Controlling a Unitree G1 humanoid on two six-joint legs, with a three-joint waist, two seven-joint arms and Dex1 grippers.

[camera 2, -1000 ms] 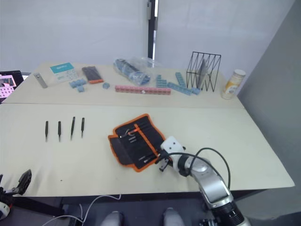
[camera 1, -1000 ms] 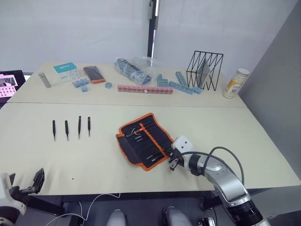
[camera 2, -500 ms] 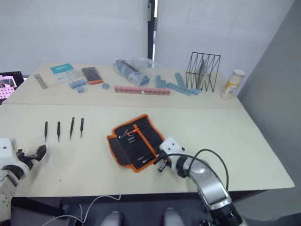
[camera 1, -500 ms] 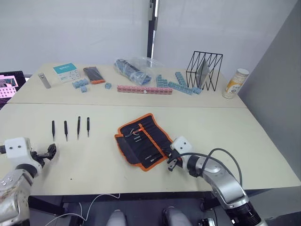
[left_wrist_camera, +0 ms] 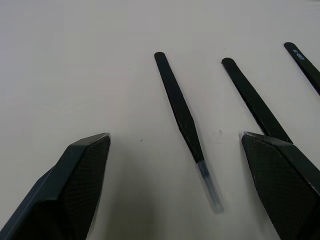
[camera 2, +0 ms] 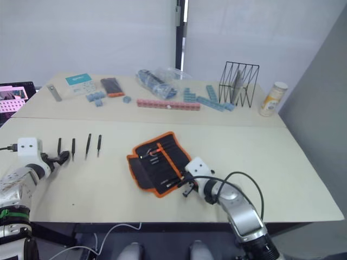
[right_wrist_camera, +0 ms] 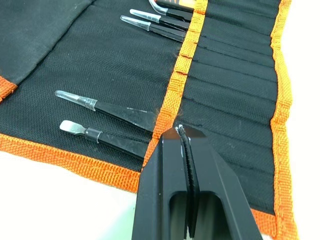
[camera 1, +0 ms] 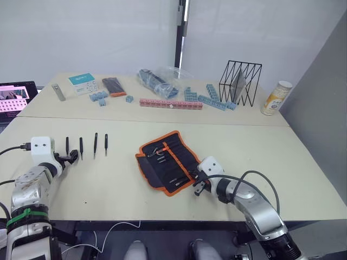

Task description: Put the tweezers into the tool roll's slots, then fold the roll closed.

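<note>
The tool roll (camera 1: pixel 165 161) lies unrolled mid-table, black with orange binding and an orange centre stripe (right_wrist_camera: pixel 176 87). Several tools (right_wrist_camera: pixel 115 112) sit in its slots (right_wrist_camera: pixel 230 90). Loose black tweezers (camera 1: pixel 81 147) lie in a row to its left. My left gripper (camera 1: pixel 69 157) is open at the near end of that row, its fingers (left_wrist_camera: pixel 80 185) straddling the leftmost tweezers (left_wrist_camera: pixel 182 120) without touching them. My right gripper (camera 1: pixel 198 187) is shut at the roll's near right corner, fingertips (right_wrist_camera: pixel 184 142) against the centre stripe, with no fabric visibly between them.
Along the back stand a black wire rack (camera 1: pixel 240 81), a yellow can (camera 1: pixel 275 97), a pink block strip (camera 1: pixel 171 103), blue blocks (camera 1: pixel 209 97), a plastic bag (camera 1: pixel 157 78), a black-and-orange flat pack (camera 1: pixel 114 85), a teal card (camera 1: pixel 82 81) and a grey metal bar (camera 1: pixel 58 92).
My left arm has lowered from the table's near edge and reached forward to the leftmost tweezers, open. The right gripper stays at the roll's corner. The camera shifted slightly.
</note>
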